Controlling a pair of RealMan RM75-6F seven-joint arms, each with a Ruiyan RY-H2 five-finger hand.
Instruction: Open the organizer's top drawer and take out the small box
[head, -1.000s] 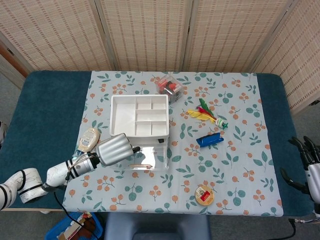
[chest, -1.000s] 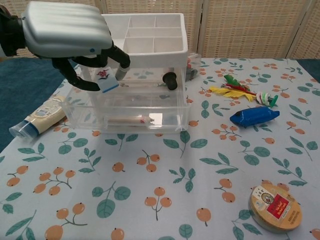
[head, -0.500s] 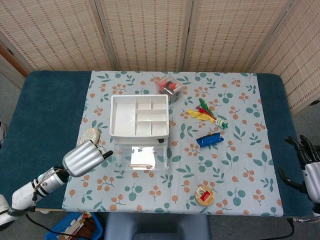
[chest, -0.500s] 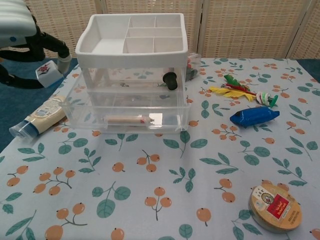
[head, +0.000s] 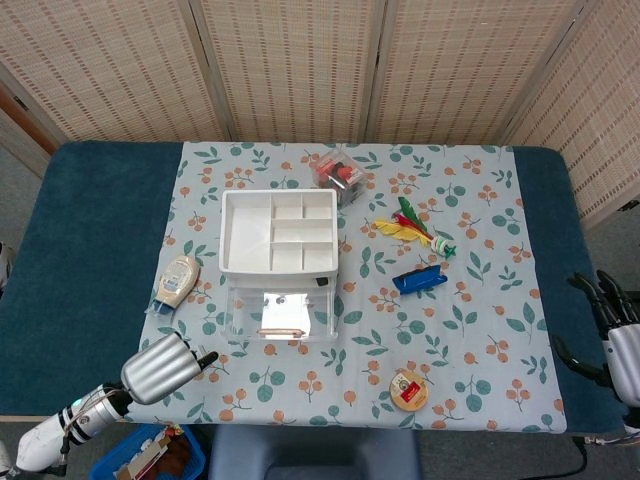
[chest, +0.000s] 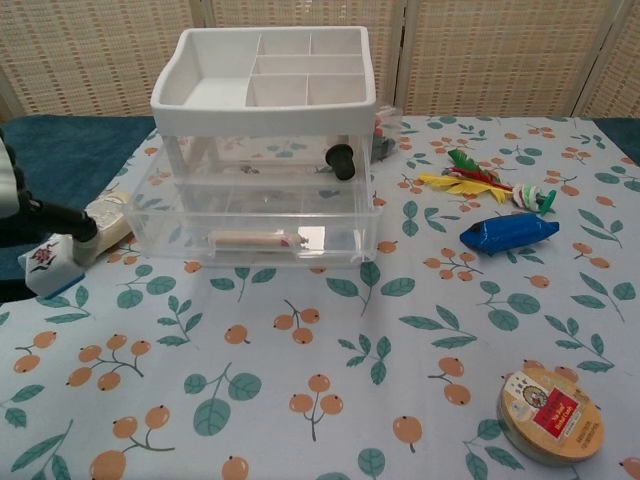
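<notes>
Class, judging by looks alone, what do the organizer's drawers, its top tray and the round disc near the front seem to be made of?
Drawers: clear glossy plastic, probably; contents show through and the front reflects light.
Top tray: opaque white plastic, it seems; smooth moulded dividers.
Disc: looks like light wood or cardboard, matte tan with a printed label; uncertain.

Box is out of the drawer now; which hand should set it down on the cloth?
Left. The left hand already holds the small white box low beside the clear plastic organizer; the right hand idles by the right table edge.
</notes>
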